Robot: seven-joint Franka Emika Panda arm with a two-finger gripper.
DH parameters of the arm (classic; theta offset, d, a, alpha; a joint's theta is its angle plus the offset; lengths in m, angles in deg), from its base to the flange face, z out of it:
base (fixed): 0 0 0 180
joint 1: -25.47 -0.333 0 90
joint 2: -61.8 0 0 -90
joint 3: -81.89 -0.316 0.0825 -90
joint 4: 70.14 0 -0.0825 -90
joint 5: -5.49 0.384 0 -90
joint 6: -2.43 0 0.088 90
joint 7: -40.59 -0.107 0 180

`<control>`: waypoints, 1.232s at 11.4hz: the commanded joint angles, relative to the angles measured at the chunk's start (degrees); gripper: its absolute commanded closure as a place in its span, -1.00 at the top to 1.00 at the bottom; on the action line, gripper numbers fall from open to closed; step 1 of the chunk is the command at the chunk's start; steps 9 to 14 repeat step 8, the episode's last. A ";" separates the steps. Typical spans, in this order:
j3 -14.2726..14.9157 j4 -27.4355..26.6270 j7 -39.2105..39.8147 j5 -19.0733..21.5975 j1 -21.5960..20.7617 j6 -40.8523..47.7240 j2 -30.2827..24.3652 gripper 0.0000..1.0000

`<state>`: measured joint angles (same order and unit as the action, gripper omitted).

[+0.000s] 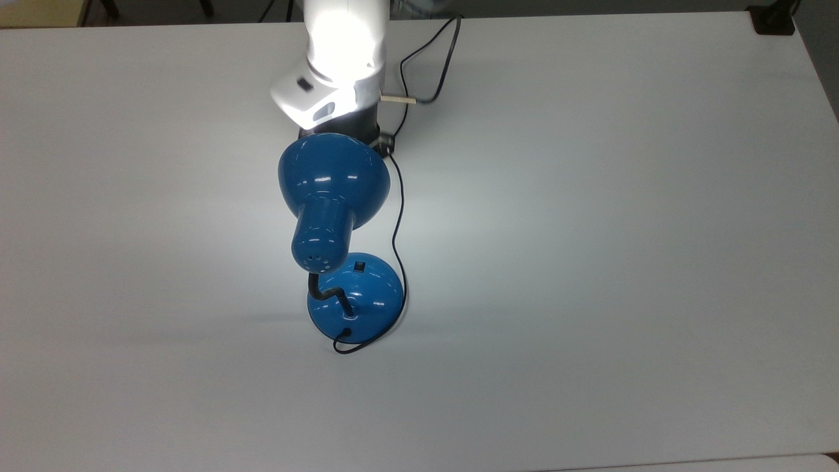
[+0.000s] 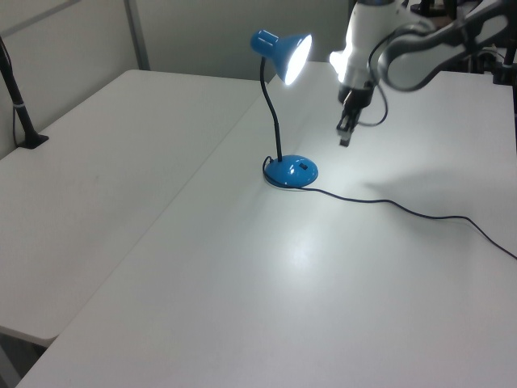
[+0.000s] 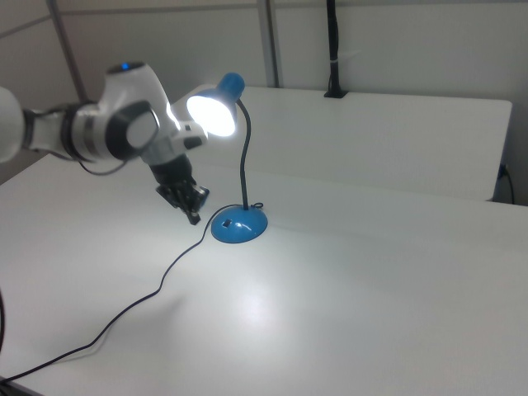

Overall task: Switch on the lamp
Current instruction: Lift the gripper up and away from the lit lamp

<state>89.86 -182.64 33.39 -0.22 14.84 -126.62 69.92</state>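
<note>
The blue lamp is lit, its dome shade (image 1: 333, 174) glowing toward the arm and casting a bright patch on the white table (image 1: 590, 262). Its round base (image 1: 367, 295) stands uncovered, and the small black switch (image 1: 359, 267) is in plain sight. The shade (image 2: 284, 52) tops a black neck over the base (image 2: 291, 171). My gripper (image 2: 345, 137) hangs above the table to the left view's right of the lamp, apart from it, shut with nothing in it. In the right view the gripper (image 3: 191, 210) hovers just left of the base (image 3: 239, 225).
The thin black cord (image 2: 420, 214) runs from the base across the table toward the left view's right edge. A black clamp post (image 2: 20, 105) stands at the far left of the left view. A seam joins two white tables there.
</note>
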 commanded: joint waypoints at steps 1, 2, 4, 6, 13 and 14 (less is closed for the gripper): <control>0.03 1.38 -1.15 -0.27 1.65 16.41 -8.55 0.63; -0.06 5.32 -0.97 -0.27 2.10 21.95 -8.12 1.00; 0.03 13.59 -0.62 -0.36 2.98 30.66 -6.11 1.00; 0.38 19.58 -0.01 -0.27 3.94 35.70 -3.56 1.00; 0.64 20.39 0.17 -0.27 4.12 36.15 -3.54 1.00; 0.64 20.39 0.17 -0.27 4.12 36.15 -3.54 1.00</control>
